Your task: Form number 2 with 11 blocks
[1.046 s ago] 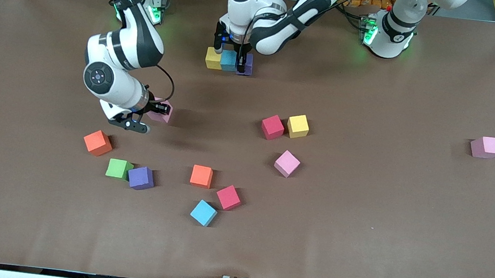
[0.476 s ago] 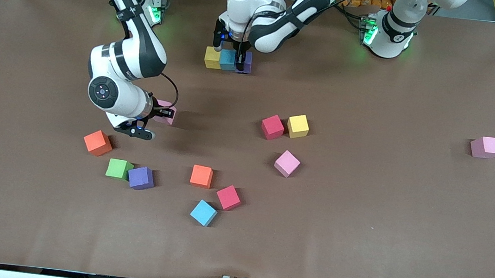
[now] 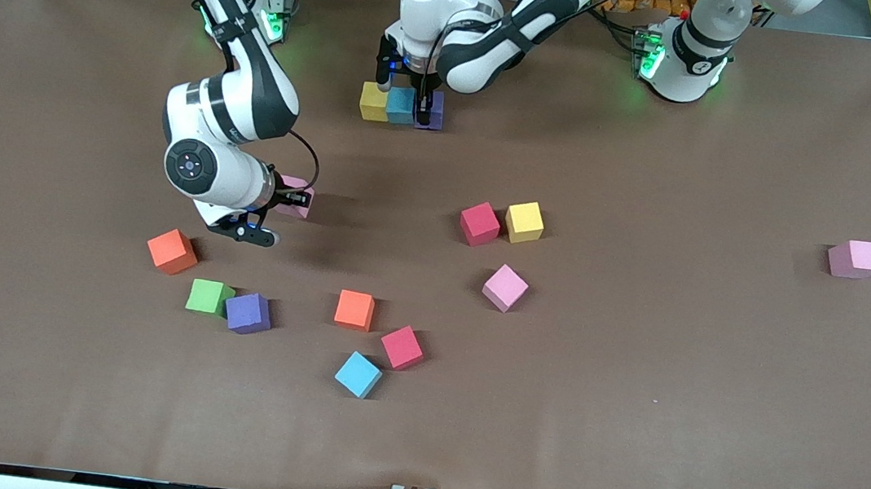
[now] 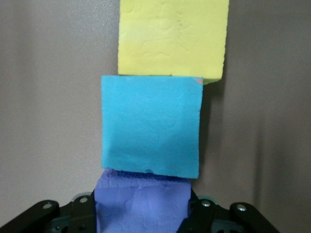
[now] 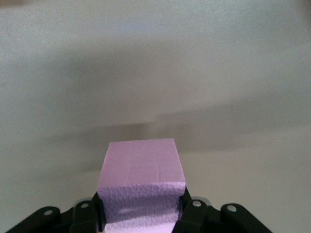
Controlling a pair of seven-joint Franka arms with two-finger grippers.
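Since a second ago our right gripper [image 3: 287,196], clamped on a pink block [image 3: 295,196], has drifted toward the three-block row [image 3: 402,105], where our left gripper [image 3: 423,109] pinches the purple block [image 3: 434,110].

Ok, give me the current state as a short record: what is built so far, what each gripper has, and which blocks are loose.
built so far: one row of three touching cubes near the robots' bases: yellow block, light blue block, purple block
left gripper: shut on the purple block at the row's end
right gripper: shut on a pink block, toward the right arm's end of the table
loose blocks: two orange, green, purple, two red, light blue, yellow, two pink
digit: only its top row shows
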